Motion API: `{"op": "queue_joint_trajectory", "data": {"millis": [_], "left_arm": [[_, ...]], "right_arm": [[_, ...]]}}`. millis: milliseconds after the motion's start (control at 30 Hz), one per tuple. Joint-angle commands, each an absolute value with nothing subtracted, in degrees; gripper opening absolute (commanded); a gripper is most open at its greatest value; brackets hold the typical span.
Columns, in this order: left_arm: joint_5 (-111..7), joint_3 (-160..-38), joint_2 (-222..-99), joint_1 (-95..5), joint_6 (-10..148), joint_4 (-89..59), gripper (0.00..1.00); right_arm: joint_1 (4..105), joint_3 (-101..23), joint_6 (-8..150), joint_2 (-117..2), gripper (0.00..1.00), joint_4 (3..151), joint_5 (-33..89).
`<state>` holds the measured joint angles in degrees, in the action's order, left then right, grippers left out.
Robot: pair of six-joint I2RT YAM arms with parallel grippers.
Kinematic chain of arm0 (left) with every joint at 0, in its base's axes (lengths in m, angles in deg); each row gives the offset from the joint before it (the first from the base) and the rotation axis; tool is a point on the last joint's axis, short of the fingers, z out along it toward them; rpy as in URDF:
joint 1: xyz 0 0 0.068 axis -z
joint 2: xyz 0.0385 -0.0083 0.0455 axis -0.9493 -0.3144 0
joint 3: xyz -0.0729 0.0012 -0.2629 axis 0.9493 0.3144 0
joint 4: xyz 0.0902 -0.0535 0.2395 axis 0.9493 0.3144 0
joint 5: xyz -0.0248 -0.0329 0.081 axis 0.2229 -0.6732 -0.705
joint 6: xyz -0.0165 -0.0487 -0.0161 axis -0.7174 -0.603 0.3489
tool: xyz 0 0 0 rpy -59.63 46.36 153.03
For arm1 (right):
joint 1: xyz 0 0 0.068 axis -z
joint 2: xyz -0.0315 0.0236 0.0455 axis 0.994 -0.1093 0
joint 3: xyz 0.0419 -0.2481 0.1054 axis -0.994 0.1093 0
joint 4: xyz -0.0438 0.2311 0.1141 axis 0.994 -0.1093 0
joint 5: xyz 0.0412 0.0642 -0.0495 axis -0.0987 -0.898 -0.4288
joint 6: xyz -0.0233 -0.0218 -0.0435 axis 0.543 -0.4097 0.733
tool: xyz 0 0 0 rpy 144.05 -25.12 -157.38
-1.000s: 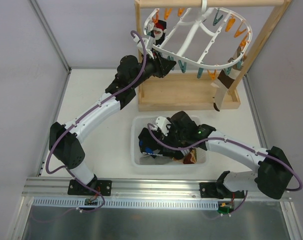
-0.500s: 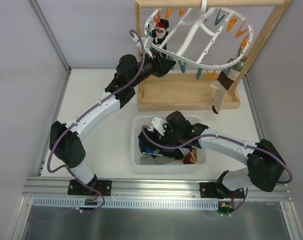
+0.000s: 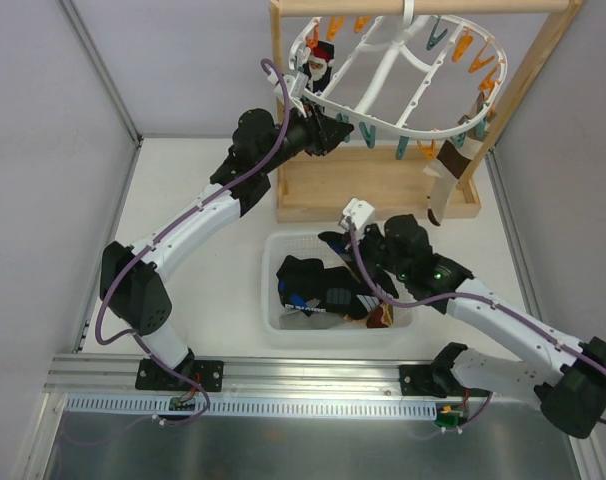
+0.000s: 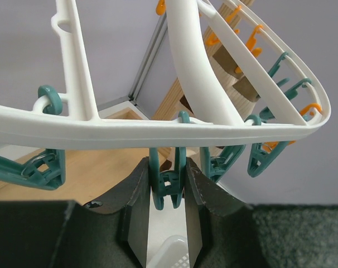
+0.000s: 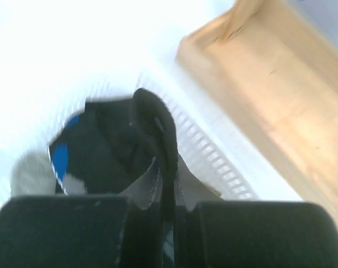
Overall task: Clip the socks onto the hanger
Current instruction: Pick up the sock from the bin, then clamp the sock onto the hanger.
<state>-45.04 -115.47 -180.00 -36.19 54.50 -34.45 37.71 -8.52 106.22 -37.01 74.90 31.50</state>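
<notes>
The white ring hanger [image 3: 408,75] hangs from the wooden stand. My left gripper [image 3: 339,130] reaches up to its near-left rim. In the left wrist view that gripper [image 4: 169,187] is shut on a teal clothespin [image 4: 157,178] dangling under the rim [image 4: 119,134]. My right gripper [image 3: 355,250] is above the basket's back edge, shut on a black sock [image 3: 335,240]. The right wrist view shows this gripper [image 5: 168,190] pinching the edge of the black sock [image 5: 119,139], which has blue and white marks. A white and brown sock [image 3: 443,170] and a black Santa sock [image 3: 318,62] hang clipped on the ring.
A white mesh basket [image 3: 270,300] in front of the stand holds more socks, black [image 3: 308,285] and brown [image 3: 381,316]. The wooden stand's base [image 3: 373,190] and right post [image 3: 523,85] lie behind it. Further orange and teal pegs [image 3: 423,150] dangle round the ring.
My right gripper has shut on the black sock in the basket and lifted it up and back towards the stand. The left gripper stays on the teal clothespin.
</notes>
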Motion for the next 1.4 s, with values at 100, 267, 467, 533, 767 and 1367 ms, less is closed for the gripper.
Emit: {"op": "queue_joint_trajectory", "data": {"millis": [100, 267, 467, 533, 767, 1367], "left_arm": [[-35.76, -116.21, -177.33, -37.4, 54.47, -32.91, 0.0], [-31.53, -116.83, -177.07, -38.01, 52.97, -33.43, 0.0], [-29.24, -116.83, -177.15, -38.1, 53.06, -33.7, 0.0], [-28.97, -116.13, -177.07, -38.1, 52.88, -34.84, 0.0], [-27.39, -116.04, -177.77, -38.1, 52.53, -36.42, 0.0], [-23.52, -113.14, -179.7, -38.37, 53.23, -45.3, 0.0]], "right_arm": [[46.98, -12.72, 94.66, -32.98, 0.01, 81.96, 23.22], [48.92, -19.22, 94.74, -34.92, 0.01, 81.88, 25.48], [49.27, -25.11, 95.53, -38.61, 0.01, 81.26, 29.79], [49.27, -25.21, 95.36, -39.4, 0.01, 82.31, 30.32], [50.5, -28.54, 94.74, -42.3, 0.01, 82.24, 31.02], [55.51, -36.37, 84.11, -47.13, 0.01, 80.48, 21.45]]}}
